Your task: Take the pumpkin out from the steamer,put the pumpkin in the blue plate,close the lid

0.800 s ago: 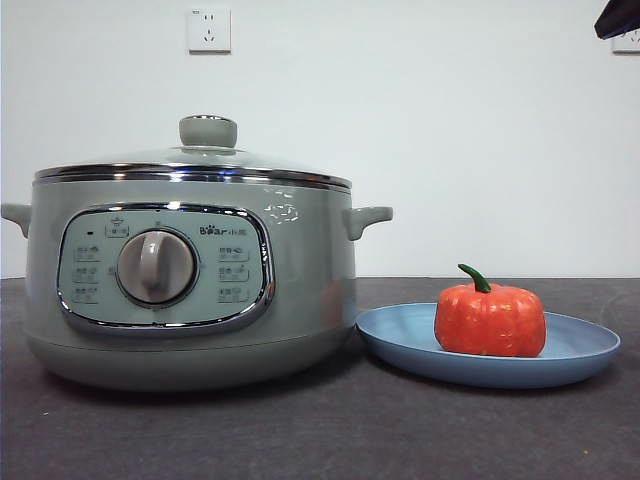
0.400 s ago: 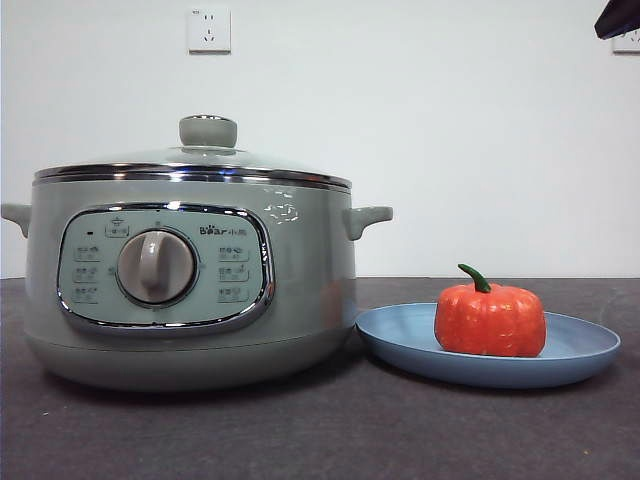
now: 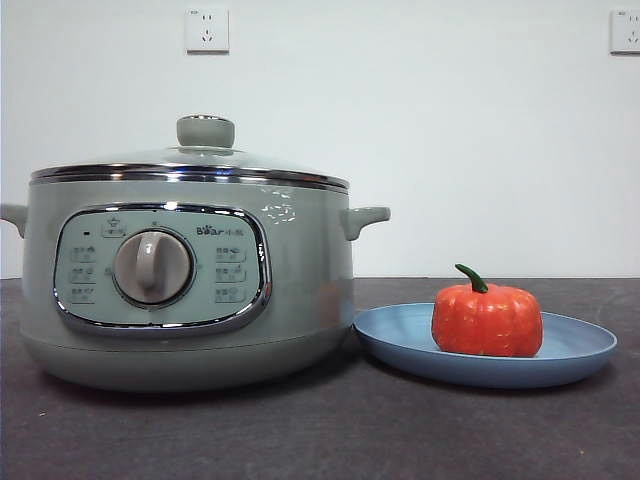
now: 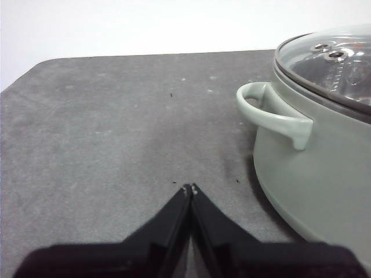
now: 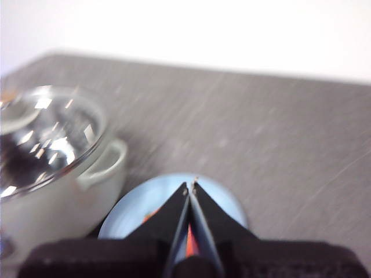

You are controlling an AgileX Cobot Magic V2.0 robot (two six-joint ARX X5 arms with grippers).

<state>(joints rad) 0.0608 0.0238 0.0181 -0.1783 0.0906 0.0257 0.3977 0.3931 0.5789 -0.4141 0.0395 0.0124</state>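
Observation:
The sage-green steamer [image 3: 190,290] stands on the left of the dark table with the glass lid [image 3: 200,158] shut on it. The orange-red pumpkin [image 3: 487,318] sits upright in the blue plate [image 3: 575,352] just right of the steamer. My left gripper [image 4: 190,189] is shut and empty above bare table beside the steamer's side handle [image 4: 272,113]. My right gripper [image 5: 190,186] is shut and empty, high above the blue plate [image 5: 130,211]; the pumpkin [image 5: 190,243] shows as an orange sliver between its jaws. Neither gripper shows in the front view.
Two wall sockets [image 3: 207,30] sit high on the white wall behind. The dark grey table [image 4: 104,133] stretches out beside the steamer and beyond the plate. The right wrist view is blurred.
The black arm tip at the top right corner of the front view has gone out of sight. Steamer, lid, pumpkin and plate stand as before.

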